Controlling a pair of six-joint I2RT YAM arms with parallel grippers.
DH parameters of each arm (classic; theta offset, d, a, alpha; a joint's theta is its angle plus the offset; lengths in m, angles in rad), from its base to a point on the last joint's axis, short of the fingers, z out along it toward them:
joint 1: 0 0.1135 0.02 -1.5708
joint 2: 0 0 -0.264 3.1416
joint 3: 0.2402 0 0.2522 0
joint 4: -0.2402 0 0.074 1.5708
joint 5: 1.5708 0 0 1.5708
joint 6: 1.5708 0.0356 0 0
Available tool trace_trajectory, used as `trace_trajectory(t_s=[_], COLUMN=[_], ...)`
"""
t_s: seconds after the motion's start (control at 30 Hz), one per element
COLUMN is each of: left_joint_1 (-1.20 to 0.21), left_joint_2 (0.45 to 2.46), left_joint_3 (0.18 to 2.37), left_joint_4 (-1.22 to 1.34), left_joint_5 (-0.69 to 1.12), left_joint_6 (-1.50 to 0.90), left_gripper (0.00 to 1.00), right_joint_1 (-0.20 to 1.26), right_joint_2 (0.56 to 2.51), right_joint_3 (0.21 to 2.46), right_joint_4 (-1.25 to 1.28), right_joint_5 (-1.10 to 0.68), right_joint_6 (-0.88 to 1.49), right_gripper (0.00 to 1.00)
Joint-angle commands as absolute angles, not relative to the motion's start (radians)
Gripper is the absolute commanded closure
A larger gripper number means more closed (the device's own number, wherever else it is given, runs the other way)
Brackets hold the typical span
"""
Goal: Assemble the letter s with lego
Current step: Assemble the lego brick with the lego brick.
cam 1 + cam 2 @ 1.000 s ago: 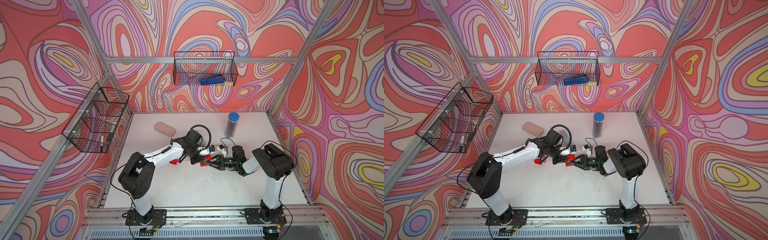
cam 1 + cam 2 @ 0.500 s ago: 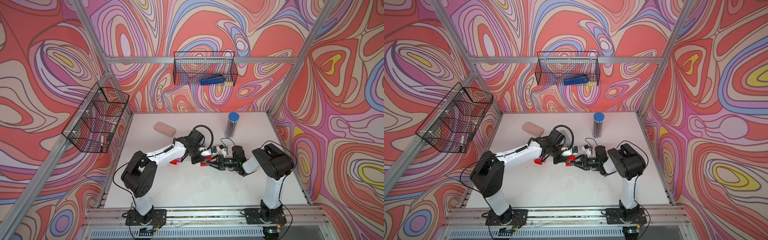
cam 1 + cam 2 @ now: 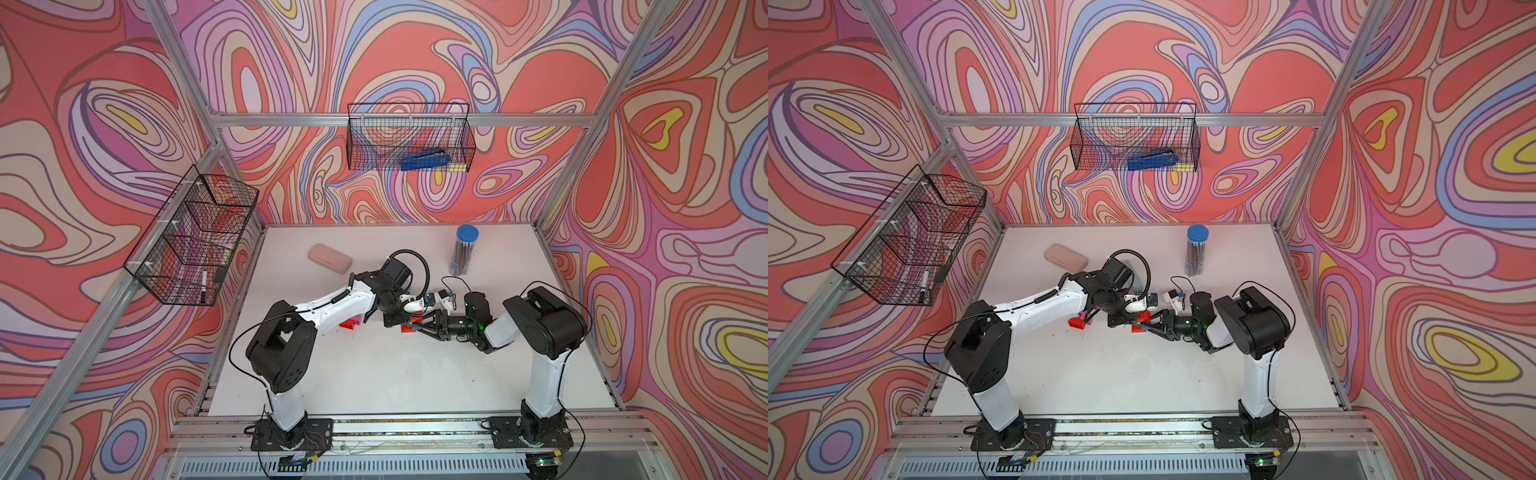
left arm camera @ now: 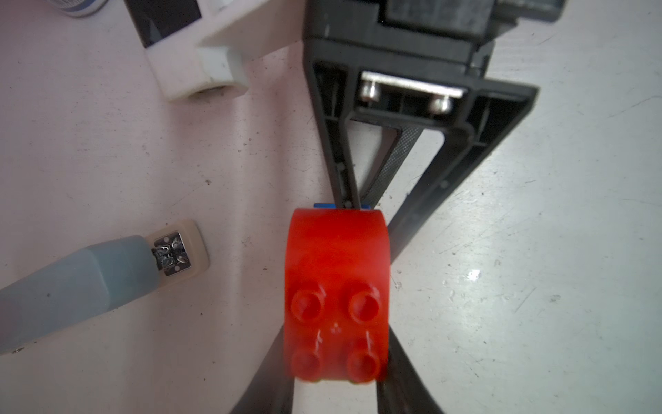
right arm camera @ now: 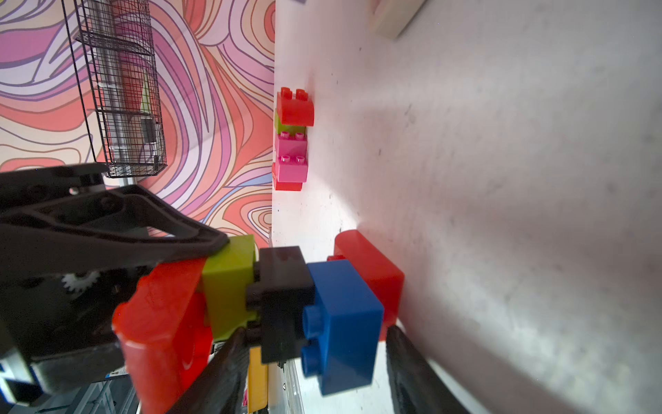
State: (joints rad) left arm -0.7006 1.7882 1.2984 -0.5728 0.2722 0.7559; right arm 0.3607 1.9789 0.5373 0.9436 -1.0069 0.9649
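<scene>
Right wrist: lego stack (image 5: 229, 286) inside right tool (image 5: 315, 333)

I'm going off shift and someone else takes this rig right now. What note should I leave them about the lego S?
Left end effector: shut on the red brick at one end of the row of bricks.
Right end effector: part open around that row, fingers flanking its black brick and blue brick.
Second stack, red, green and pink, lies apart on the table.
Done: two sections built. Left: probably join them; no S shape shows yet.
</scene>
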Motion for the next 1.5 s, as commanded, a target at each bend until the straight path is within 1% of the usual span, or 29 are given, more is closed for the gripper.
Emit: trace_trajectory(t_s=[0.0, 0.4, 0.6, 1.03, 1.27, 1.4, 1.47], left_joint_1=[-0.709, -0.709, -0.709, -0.709, -0.709, -0.709, -0.709], left_joint_2=[1.809, 1.8, 1.795, 1.793, 1.795, 1.801, 1.806], left_joint_3=[1.286, 1.288, 1.29, 1.305, 1.325, 1.334, 1.343], left_joint_4=[-0.608, -0.602, -0.603, -0.607, -0.623, -0.627, -0.635], left_joint_5=[0.254, 0.257, 0.263, 0.269, 0.281, 0.287, 0.289], left_joint_6=[0.777, 0.769, 0.765, 0.754, 0.758, 0.761, 0.76], left_gripper=[0.63, 0.57, 0.52, 0.5, 0.55, 0.62, 0.63], right_joint_1=[0.367, 0.368, 0.368, 0.367, 0.366, 0.365, 0.365], right_joint_2=[2.035, 2.028, 2.049, 2.066, 2.056, 2.037, 2.022], right_joint_3=[0.495, 0.482, 0.466, 0.447, 0.439, 0.444, 0.449], right_joint_4=[0.798, 0.797, 0.865, 0.943, 0.923, 0.871, 0.827], right_joint_5=[-0.936, -0.925, -0.931, -0.929, -0.921, -0.912, -0.903], right_joint_6=[0.963, 0.955, 0.986, 1.029, 1.015, 0.992, 0.971], right_gripper=[0.39, 0.37, 0.36, 0.35, 0.35, 0.35, 0.35])
